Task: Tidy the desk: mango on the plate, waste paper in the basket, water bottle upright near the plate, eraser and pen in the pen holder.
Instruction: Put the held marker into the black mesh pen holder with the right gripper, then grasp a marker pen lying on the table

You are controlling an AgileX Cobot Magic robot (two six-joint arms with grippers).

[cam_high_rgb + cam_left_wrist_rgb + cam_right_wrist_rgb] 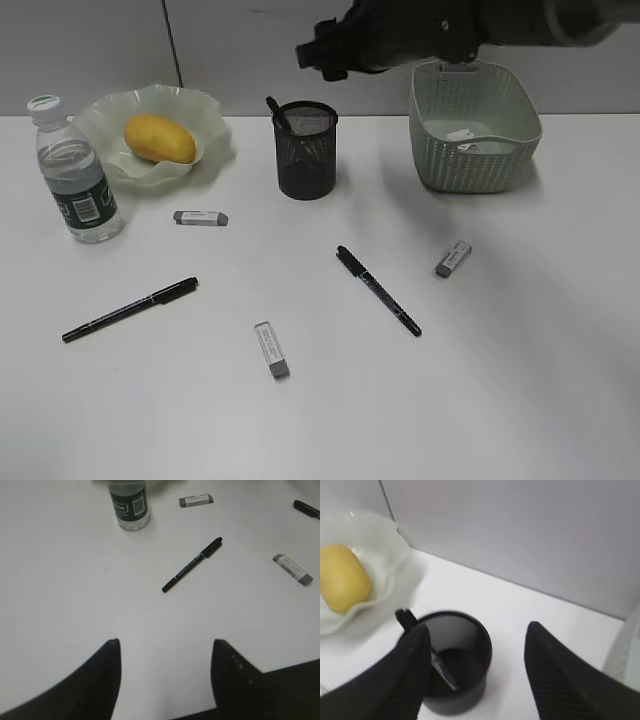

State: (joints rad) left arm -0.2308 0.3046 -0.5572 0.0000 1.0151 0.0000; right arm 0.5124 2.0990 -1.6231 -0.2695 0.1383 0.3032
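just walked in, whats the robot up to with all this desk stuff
It is tidying the desk. The right gripper hangs open above the pen holder, which already has a pen in it. The mango sits on the plate, the water bottle stands beside it. Two pens and three erasers lie loose. The left gripper is open, holding nothing.

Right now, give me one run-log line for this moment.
right gripper: open above pen holder, one pen inside | left gripper: open, empty | mango: on plate | loose: two pens, three erasers
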